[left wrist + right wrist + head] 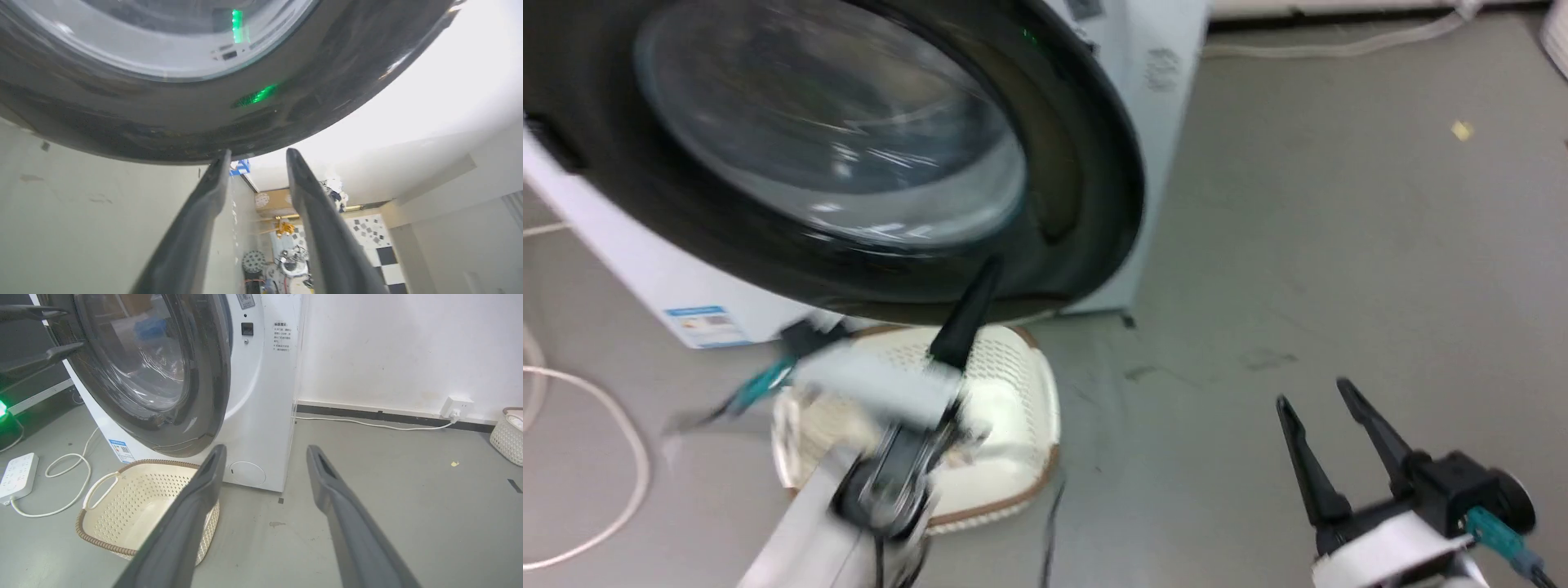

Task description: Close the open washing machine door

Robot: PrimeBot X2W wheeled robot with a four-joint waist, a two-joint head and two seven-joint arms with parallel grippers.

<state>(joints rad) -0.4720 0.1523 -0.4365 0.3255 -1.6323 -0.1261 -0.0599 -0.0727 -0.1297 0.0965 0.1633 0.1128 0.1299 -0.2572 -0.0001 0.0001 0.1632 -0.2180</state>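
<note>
Grey concrete floor (388, 498) ran up to a white wall (388, 343), where one wall socket (457, 406) fed a pale cable along the skirting. One white washing machine (261, 396) stood against that wall, with one small blue label (121, 449) and one round flap (247, 473) low on its front. The single washing machine door (204, 396), black-framed with a bulging glass window, hung ajar, angled out from the machine's front. Two perforated baskets were visible: a cream laundry basket (143, 498) on the floor directly below the door, and a second basket (506, 437) well apart by the wall. One white power strip (16, 475) lay on the floor to the side with its looped cord. The left pincer (258, 153) was released, its two fingers parted with nothing between them and their tips right at the door's dark lower rim; whether they touched it could not be told. The right pincer (265, 450) hung released and empty over bare floor, well apart from the door.
</note>
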